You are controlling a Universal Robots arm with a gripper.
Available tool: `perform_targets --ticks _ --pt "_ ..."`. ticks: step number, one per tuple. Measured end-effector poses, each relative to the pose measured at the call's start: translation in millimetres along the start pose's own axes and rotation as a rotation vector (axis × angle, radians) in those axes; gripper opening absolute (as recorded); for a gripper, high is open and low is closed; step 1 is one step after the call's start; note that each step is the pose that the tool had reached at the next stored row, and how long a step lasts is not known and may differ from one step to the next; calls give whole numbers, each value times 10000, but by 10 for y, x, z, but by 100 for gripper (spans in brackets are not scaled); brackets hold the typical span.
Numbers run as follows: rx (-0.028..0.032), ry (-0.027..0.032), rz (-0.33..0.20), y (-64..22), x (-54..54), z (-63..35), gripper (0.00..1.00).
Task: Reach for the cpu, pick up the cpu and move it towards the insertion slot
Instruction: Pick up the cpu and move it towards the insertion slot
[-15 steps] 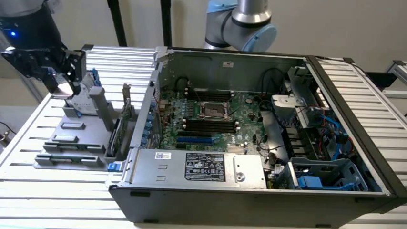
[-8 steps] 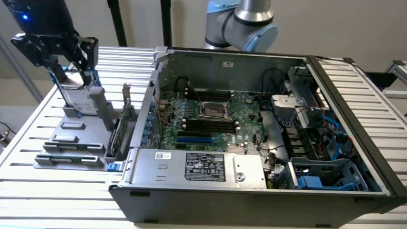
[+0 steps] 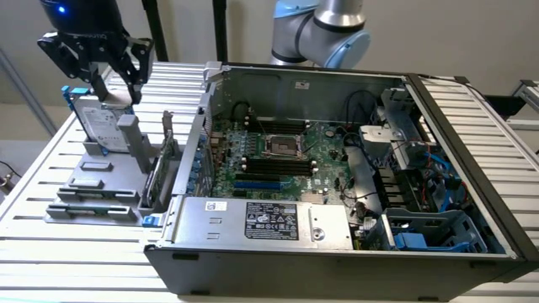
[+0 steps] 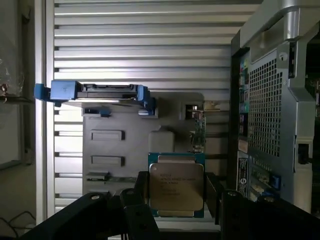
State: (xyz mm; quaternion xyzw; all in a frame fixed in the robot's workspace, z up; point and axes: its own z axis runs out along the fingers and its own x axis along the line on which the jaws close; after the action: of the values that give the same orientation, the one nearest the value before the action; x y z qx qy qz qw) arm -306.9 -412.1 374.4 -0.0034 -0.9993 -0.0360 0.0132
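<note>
Wrist view: square silvery cpu (image 4: 176, 185), green-edged

Slatted metal table (image 3: 59, 255), beige wall (image 3: 446, 38)

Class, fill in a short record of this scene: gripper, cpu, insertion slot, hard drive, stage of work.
gripper: closed on the cpu, above the grey parts fixture
cpu: held by two edges, metal top toward the wrist camera
insertion slot: on the motherboard in the open computer case, far from the gripper
hard drive: upright in the fixture, blue bracket
stage: cpu lifted, not yet at the slot
</note>
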Motion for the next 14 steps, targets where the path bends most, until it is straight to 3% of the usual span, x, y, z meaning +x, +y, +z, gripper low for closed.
perform_targets --ticks 14 --pt "-425 10 -11 14 -635 -143 55"
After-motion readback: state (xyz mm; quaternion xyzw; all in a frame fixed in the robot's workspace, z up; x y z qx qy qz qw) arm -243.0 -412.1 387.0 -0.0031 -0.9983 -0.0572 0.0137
